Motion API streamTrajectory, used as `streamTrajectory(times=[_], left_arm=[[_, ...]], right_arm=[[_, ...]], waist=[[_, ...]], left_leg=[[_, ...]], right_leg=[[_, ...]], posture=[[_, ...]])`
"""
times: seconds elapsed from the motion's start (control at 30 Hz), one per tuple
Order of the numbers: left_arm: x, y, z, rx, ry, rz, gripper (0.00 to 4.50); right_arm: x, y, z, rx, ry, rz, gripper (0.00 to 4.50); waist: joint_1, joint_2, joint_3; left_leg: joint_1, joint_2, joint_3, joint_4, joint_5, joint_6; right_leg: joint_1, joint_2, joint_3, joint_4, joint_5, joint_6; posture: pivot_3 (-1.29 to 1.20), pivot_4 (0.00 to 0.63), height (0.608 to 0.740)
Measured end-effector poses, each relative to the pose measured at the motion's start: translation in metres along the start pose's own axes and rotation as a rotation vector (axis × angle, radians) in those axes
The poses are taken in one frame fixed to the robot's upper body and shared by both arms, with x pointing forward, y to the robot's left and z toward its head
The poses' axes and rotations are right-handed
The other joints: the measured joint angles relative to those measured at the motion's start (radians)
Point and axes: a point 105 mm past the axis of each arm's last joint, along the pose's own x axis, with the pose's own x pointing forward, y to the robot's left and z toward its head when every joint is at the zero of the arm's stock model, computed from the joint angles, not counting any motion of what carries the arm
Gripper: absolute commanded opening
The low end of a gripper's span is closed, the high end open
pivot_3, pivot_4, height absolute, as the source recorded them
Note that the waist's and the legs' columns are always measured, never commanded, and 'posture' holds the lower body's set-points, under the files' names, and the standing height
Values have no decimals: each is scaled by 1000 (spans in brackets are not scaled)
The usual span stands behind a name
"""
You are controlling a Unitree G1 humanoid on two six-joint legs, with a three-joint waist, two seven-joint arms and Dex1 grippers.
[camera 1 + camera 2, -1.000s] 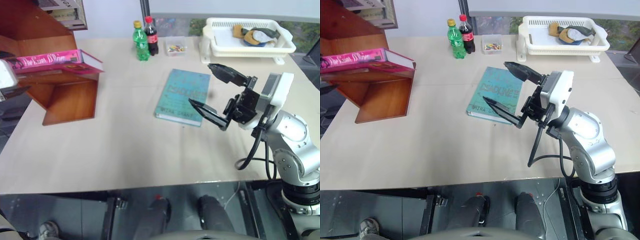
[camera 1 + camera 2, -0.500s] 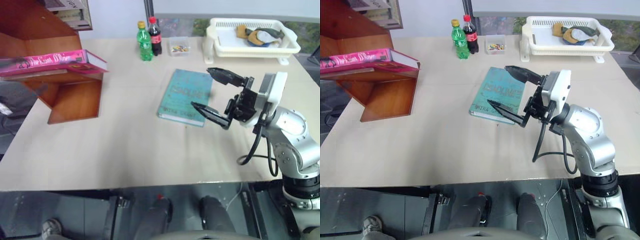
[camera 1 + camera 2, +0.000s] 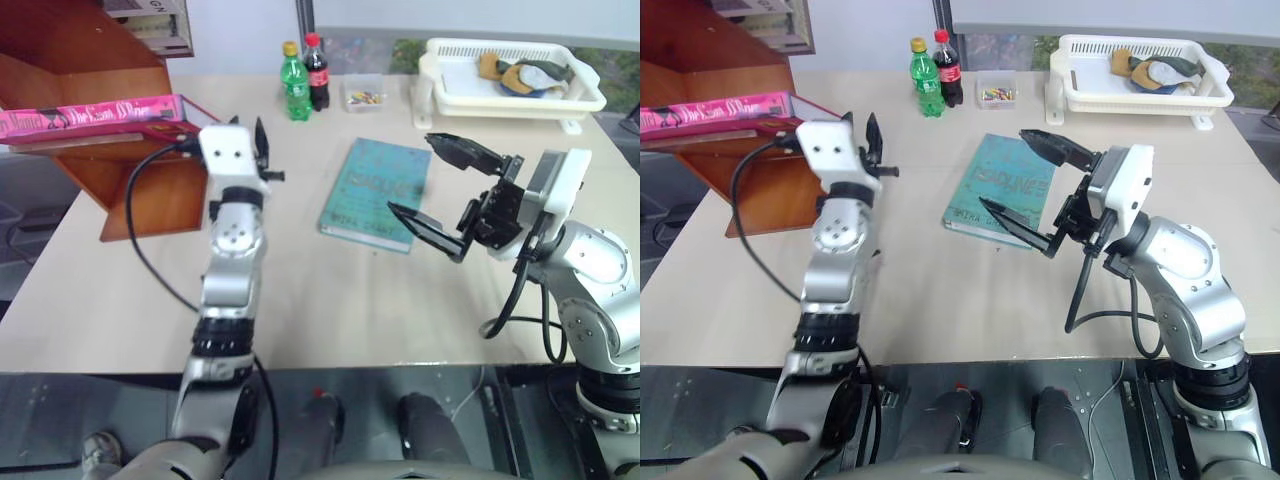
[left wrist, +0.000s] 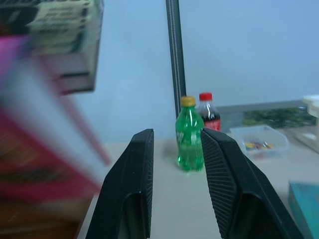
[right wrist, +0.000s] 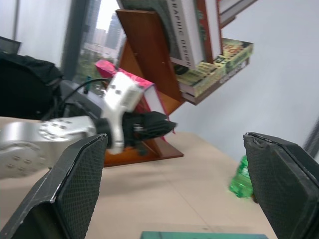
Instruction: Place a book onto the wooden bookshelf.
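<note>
Pink book (image 3: 95, 113) lies on the wooden bookshelf (image 3: 140, 185); left hand (image 4: 177, 186) slightly parted, right hand (image 3: 440, 185) spread.

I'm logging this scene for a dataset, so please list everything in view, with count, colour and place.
book: one, magenta-pink, flat on a ledge of the wooden bookshelf.
wooden bookshelf: one, reddish-brown, table's far left.
other books: several, mixed colours, on the shelf's upper ledges.
teal book: one, flat at mid-table.
green bottle: one, far edge of the table.
cola bottle: one, dark with red cap, beside the green one.
small clear box: one, coloured bits inside, right of the bottles.
white basket: one, far right, holding cloth items.
table: one, beige.
left gripper: black fingers apart, nothing between them, near the shelf.
right gripper: black, open, above the teal book's right edge.
</note>
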Motion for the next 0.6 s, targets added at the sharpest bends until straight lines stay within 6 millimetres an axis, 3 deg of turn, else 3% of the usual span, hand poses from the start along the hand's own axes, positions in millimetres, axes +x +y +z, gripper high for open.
streamTrajectory(times=[0.07, 0.2, 0.23, 0.6], left_arm=[[10, 4, -1, 20, 6, 61, 1554], [19, 31, -4, 7, 20, 198, 550], [19, 39, -5, 10, 21, 227, 40], [25, 57, 14, -42, -81, 245, 40]], right_arm=[[0, 0, 0, -4, 3, -5, 4500], [0, 1, 3, -13, -2, -8, 4500], [0, 0, 3, -14, 0, -9, 4500], [0, 0, 2, -17, 4, -8, 4500]], waist=[[-2, 0, 0], [-3, 0, 0], [-2, 0, 0], [-11, 0, 0]], left_leg=[[-1, 0, 0, 0, 0, 0], [-1, 0, 0, -1, 0, 0], [-2, 0, 0, -1, 0, 0], [-1, 1, 1, -2, 0, 0]], right_leg=[[-1, 0, 0, 0, 0, 0], [-1, 0, 0, -2, 0, 0], [-1, 0, 0, -2, 0, 0], [-2, 1, 1, -2, 0, 0]], posture=[[0, 150, 740], [0, 150, 740], [0, 150, 740], [0, 150, 740]])
